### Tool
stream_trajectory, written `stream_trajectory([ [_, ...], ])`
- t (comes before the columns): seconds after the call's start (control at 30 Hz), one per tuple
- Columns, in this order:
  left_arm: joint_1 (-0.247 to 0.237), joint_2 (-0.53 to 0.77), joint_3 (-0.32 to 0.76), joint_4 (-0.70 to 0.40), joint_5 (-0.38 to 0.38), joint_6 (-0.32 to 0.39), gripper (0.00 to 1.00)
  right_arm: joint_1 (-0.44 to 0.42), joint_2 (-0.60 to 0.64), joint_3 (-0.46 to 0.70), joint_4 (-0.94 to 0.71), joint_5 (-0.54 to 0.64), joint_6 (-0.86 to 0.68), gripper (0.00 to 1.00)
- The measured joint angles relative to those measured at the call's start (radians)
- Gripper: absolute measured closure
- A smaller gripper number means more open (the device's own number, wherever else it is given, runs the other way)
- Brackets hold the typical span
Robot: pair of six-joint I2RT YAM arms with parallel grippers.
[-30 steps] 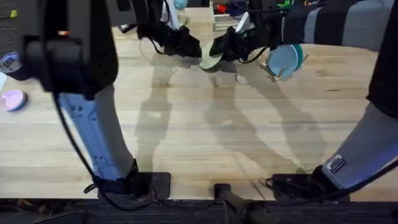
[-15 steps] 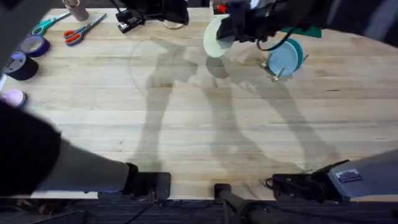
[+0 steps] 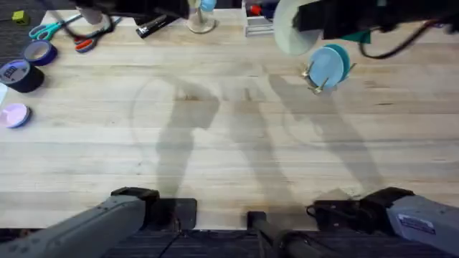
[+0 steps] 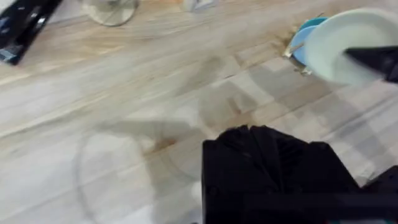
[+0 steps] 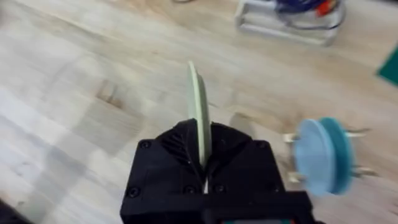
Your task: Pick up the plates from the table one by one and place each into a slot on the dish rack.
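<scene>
My right gripper (image 5: 202, 146) is shut on the rim of the pale cream plate (image 5: 199, 106), holding it upright and edge-on above the table (image 3: 229, 143). From overhead the cream plate (image 3: 289, 29) hangs just to the left of the dish rack (image 3: 313, 84) and farther back. In the rack's slots stand the teal plate (image 3: 345, 60) and a light-blue plate (image 3: 326, 69). The right wrist view shows the same rack (image 5: 292, 138) and teal plate (image 5: 340, 149) beyond the fingers. My left gripper (image 4: 261, 134) hovers over bare wood, shut and holding nothing, well apart from the cream plate (image 4: 345, 43).
At the far left edge lie tape rolls (image 3: 20, 73), scissors (image 3: 44, 30) and a pink disc (image 3: 14, 115). A black tool (image 3: 154, 27), a round wooden base (image 3: 202, 25) and a clear tray (image 3: 258, 21) line the far edge. Bare wood spans the table's centre and front.
The right gripper has carried the cream plate up and to the right, closer to the rack. The left arm has pulled away from the plate, toward the far left.
</scene>
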Motion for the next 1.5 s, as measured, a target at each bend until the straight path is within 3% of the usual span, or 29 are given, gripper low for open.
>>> stream_trajectory([
  [0.3,0.000,-0.167,0.000,-0.117,-0.130,0.000,0.961,0.000,-0.192,0.000,-0.111,0.166,-0.165,0.963],
  [0.47,0.000,-0.230,0.000,-0.136,-0.157,0.000,0.961,-0.004,-0.272,0.000,-0.174,0.195,-0.247,0.964],
  [0.67,0.000,-0.279,0.000,-0.177,-0.182,0.000,0.961,-0.091,-0.325,0.000,-0.322,0.200,-0.293,0.965],
  [0.83,0.000,-0.284,0.000,-0.195,-0.193,0.000,0.962,-0.204,-0.327,0.004,-0.430,0.202,-0.334,0.965],
  [1.07,0.000,-0.283,0.000,-0.214,-0.216,0.004,0.961,-0.301,-0.321,0.058,-0.425,0.198,-0.425,0.965],
  [1.5,0.000,-0.283,0.000,-0.242,-0.237,0.005,0.960,-0.327,-0.130,0.201,-0.454,0.198,-0.602,0.966],
])
